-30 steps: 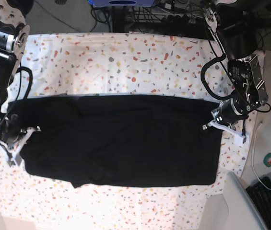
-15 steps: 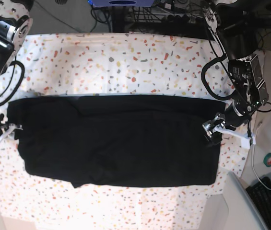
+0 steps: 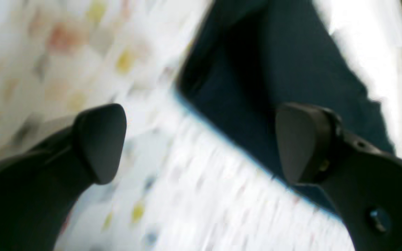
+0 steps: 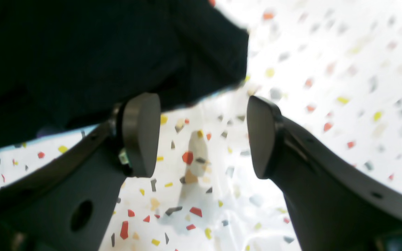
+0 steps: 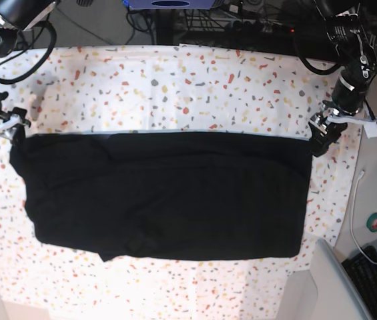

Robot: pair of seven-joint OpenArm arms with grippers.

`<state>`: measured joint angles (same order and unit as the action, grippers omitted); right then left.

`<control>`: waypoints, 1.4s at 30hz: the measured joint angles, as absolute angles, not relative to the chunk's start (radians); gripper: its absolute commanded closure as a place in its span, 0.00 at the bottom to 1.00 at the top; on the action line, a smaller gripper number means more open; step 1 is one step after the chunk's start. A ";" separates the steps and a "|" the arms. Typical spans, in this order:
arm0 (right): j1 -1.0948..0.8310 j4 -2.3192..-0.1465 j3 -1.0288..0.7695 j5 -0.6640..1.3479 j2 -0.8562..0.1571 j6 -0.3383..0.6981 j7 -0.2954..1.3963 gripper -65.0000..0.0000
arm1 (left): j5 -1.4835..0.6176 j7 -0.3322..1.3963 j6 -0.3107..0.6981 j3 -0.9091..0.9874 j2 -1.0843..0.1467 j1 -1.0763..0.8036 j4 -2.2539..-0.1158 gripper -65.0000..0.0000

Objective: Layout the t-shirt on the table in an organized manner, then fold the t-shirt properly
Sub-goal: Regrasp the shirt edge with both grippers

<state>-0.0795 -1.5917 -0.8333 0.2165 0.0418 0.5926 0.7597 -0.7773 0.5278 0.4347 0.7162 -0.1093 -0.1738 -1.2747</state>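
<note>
One t-shirt (image 5: 165, 193), black, spread flat. One table (image 5: 175, 87), white speckled cloth. Two arms, one each side; two grippers: left gripper (image 5: 326, 130) at shirt's right end in base view, right gripper (image 5: 5, 123) at shirt's left end. Each gripper: two dark fingers, four in all, nothing between them. One keyboard (image 5: 375, 280), black, at lower right off table. One round green-and-red sticker or disc (image 5: 375, 222) nearby; too small to tell which. One white cable (image 5: 356, 207) beside it.
</note>
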 measured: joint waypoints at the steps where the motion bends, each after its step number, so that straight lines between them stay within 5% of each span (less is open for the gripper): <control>1: -0.079 -1.590 -0.833 0.218 0.041 0.592 0.759 0.43 | -0.780 0.497 0.435 0.710 -0.115 -0.167 -1.242 0.00; 13: -0.062 -1.560 -0.843 0.220 0.038 0.592 0.749 0.43 | -0.796 0.429 0.453 0.557 -0.156 -0.032 -0.985 0.00; 26: 0.106 -1.182 -1.020 0.221 -0.030 0.588 0.752 0.42 | -0.635 0.439 0.430 0.531 -0.155 0.022 -0.933 1.00; 42: 0.147 -0.960 -1.019 0.338 -0.071 0.589 0.628 0.43 | -0.636 0.441 0.434 0.530 -0.155 0.017 -0.933 1.00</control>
